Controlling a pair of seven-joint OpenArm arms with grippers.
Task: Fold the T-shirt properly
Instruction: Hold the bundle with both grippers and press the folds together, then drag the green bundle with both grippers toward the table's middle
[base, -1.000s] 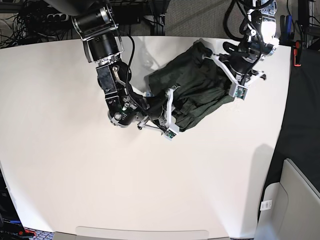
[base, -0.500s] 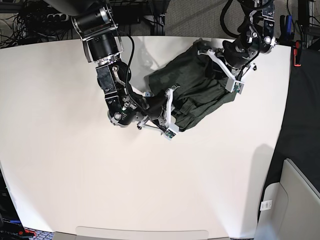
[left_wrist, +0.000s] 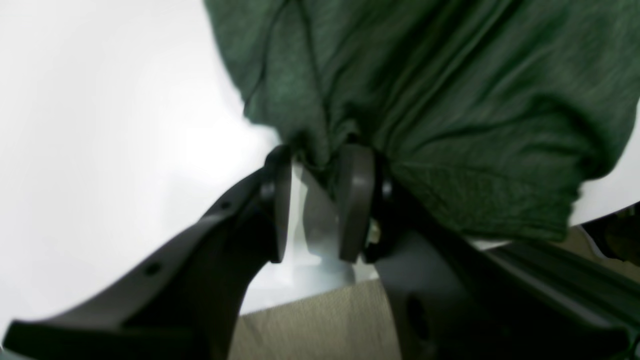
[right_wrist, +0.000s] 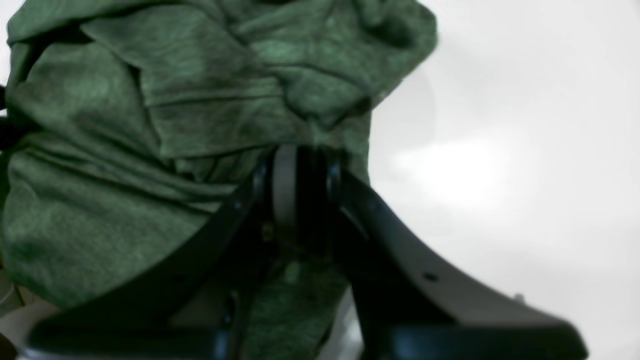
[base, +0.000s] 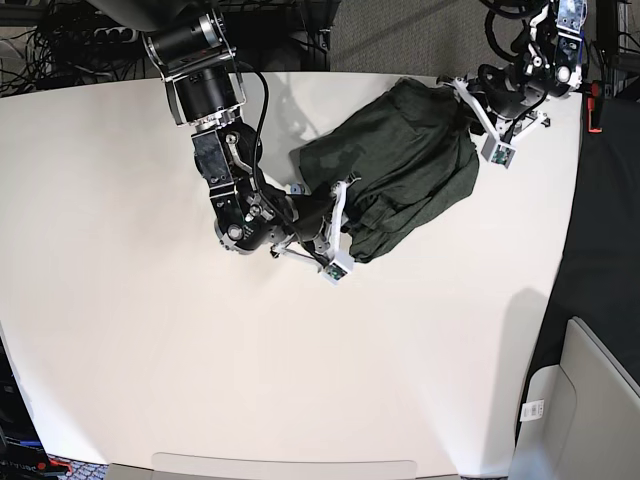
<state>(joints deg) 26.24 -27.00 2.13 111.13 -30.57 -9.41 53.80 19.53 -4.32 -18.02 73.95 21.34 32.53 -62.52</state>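
Stretching diagonally across the table (base: 120, 330), the T-shirt (base: 400, 160) (bunched) is clamped by both jaws.

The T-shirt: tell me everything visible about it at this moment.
The T-shirt is dark olive-green heathered knit, thin and soft, bunched in wrinkled folds rather than spread flat. It lies on the white table toward its far edge. The left gripper pinches a gather of fabric at one end; the right gripper is shut on fabric at the other.
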